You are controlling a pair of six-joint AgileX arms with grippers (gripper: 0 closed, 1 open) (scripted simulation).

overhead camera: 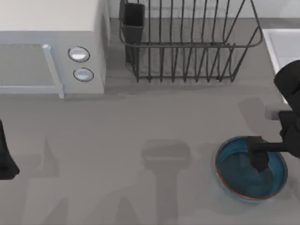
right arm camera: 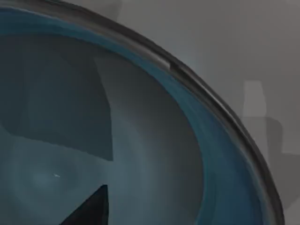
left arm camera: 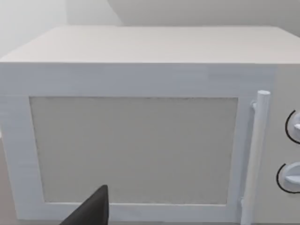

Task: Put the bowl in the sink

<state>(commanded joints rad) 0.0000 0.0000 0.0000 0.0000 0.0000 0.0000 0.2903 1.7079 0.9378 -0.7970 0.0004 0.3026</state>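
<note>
Blue and shallow, the bowl is the closest thing in the right wrist view, its teal inside crossed by angular shadows and its dark rim curving against the grey desk. From above, the bowl stands on the desk at the right side, near the front edge, with a thin reddish-brown line round its rim. Over its inside, toward the far rim, hangs the right gripper, its black arm reaching in from the right edge. Whether its fingers are apart or together I cannot tell; one dark fingertip pokes into the right wrist view over the bowl's floor.

Behind the bowl, at the right edge, part of the pale sink shows with its raised light rim. Left of the sink stands a dark wire dish rack with a dark cup-like holder at its left end. At the far left sits a white microwave with two round knobs. The left arm is parked at the left edge, its wrist camera facing the microwave door and handle.
</note>
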